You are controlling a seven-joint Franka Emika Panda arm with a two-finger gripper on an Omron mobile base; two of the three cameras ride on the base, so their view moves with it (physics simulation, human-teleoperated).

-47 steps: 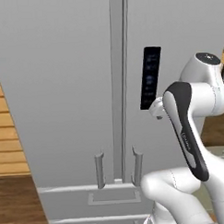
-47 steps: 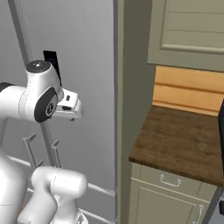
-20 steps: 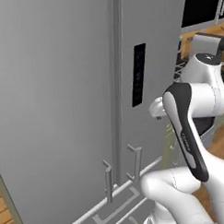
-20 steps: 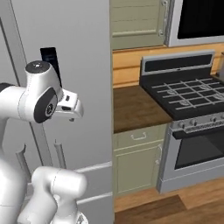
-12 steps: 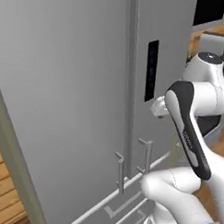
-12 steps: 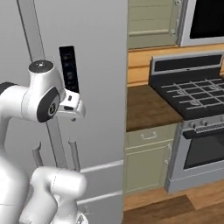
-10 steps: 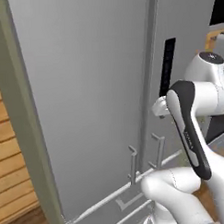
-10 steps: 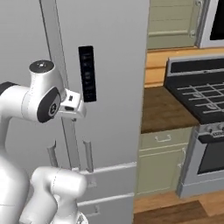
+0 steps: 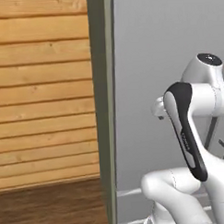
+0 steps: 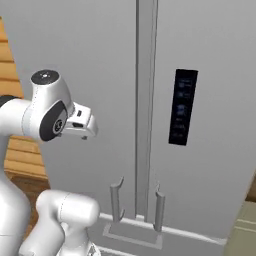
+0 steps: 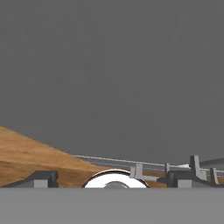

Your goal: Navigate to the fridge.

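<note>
The fridge (image 10: 100,75) fills the right base view: light-grey doors, paired vertical bar handles (image 10: 145,100) down the middle, and a narrow black display panel (image 10: 182,107) on the right door. A drawer seam runs below the handle ends. In the left base view the fridge (image 9: 148,52) stands close behind my folded arm. Through the hand view the fridge's (image 11: 113,65) grey front fills the upper part, over wooden floor. My gripper (image 11: 113,179) is open, with nothing between its fingertips (image 11: 41,177).
A wooden plank wall (image 9: 39,89) and wooden floor (image 9: 49,206) lie left of the fridge, past an olive-green vertical panel (image 9: 103,109). A corner of an olive cabinet (image 10: 246,225) shows at the lower right.
The whole picture has shifted, so the base has moved: the fridge now sits centred and closer, the stove and counter have left the right base view, and the plank wall has come in. Arm pose unchanged.
</note>
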